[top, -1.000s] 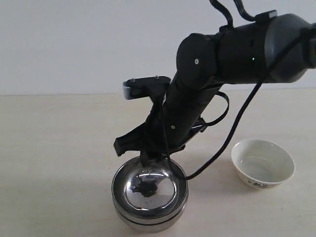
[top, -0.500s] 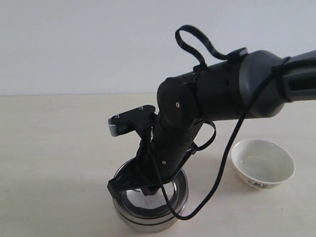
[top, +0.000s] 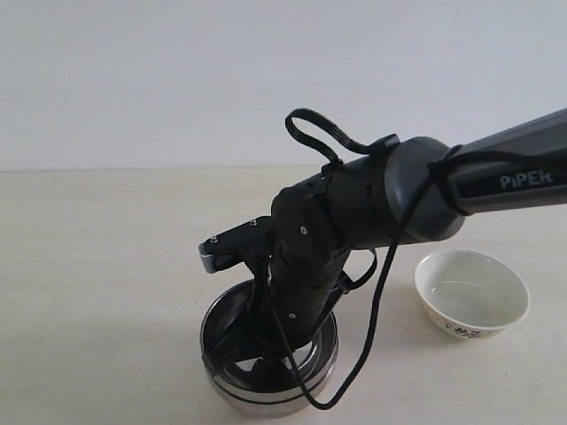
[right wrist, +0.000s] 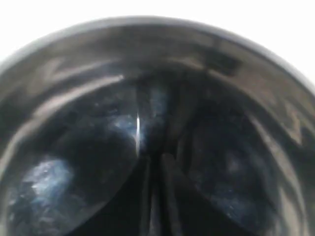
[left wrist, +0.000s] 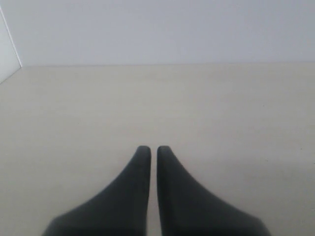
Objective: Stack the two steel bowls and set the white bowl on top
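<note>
Right claw [right wrist: 156, 158] is pinched shut on nothing, its dark fingers side by side deep inside the upper of the two shiny round steel bowls [top: 262, 400]. Only the right wrist view shows this: the mirrored inner wall fills that picture and reflects the fingers as dark streaks. Whether the tips touch the bowl's floor cannot be told.

From the exterior view the claw itself is hidden. The black and grey right arm [top: 354, 208] reaches from the right and bends down into the bowls, covering most of the opening. That view alone shows the steel bowls nested one in the other, two rims banded at the front, standing near and a little left of the middle on the pale worktop [top: 97, 266]. The small cream-white ceramic bowl [top: 450, 324], with a dark mark on its near side, sits upright and empty to the right, well apart from the stack.

The left claw [left wrist: 153, 150] appears only in its own wrist view, narrowed to a thin slit and holding nothing above bare worktop.
</note>
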{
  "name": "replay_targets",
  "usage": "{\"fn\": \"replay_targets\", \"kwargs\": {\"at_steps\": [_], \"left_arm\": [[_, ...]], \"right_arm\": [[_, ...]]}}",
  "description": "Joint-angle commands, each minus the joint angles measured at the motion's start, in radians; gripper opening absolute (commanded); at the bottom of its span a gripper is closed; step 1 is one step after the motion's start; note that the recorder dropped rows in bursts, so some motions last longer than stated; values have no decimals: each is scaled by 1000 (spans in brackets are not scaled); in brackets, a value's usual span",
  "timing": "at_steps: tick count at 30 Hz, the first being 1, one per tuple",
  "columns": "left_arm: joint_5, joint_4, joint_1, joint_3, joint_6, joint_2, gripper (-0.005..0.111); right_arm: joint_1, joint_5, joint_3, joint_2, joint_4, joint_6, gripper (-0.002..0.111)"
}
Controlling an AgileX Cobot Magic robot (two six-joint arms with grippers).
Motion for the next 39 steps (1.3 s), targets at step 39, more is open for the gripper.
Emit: {"fn": "replay_targets", "kwargs": {"at_steps": [39], "left_arm": [[-2,-11,3,4,3,-4,4]], "right_arm": [[-120,-60,-3,64,-110,87,0]]}}
